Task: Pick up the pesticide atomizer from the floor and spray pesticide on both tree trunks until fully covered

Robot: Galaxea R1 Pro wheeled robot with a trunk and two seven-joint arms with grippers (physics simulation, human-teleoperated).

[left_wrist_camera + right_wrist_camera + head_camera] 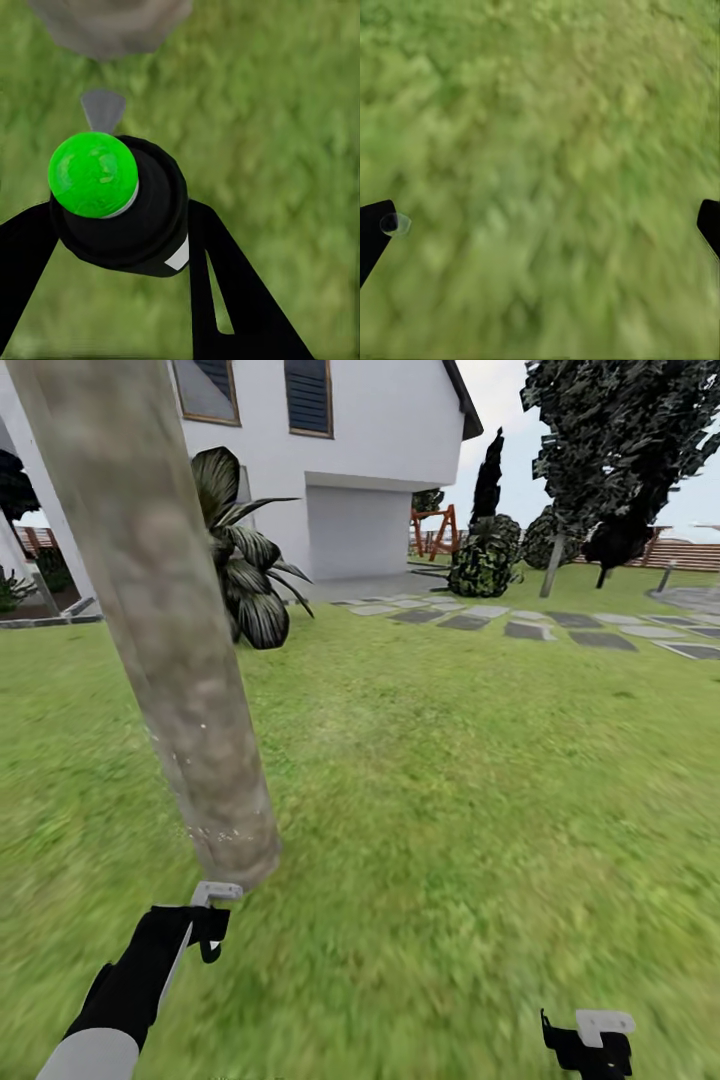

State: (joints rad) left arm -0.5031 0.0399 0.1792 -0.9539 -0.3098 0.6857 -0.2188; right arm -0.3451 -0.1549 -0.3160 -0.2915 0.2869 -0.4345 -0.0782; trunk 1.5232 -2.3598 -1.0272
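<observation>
A tiny black pesticide atomizer (120,217) with a bright green spot sits between the two black fingers of my left gripper (124,236), which is shut on it. Its grey nozzle tip points at the base of the near tree trunk (112,26). In the head view this pale, mottled trunk (170,650) leans up to the left, and my left gripper (212,925) hangs just below its base. The second tree (610,450) stands far off at the right, by the stepping stones. My right gripper (590,1045) hovers open over grass (540,150).
Green lawn (450,790) spreads ahead and to the right. Grey stepping stones (540,628) cross the far lawn. A broad-leaved plant (245,575) stands behind the near trunk, in front of the white house (370,450). A round bush (485,565) and brown fence (690,553) lie beyond.
</observation>
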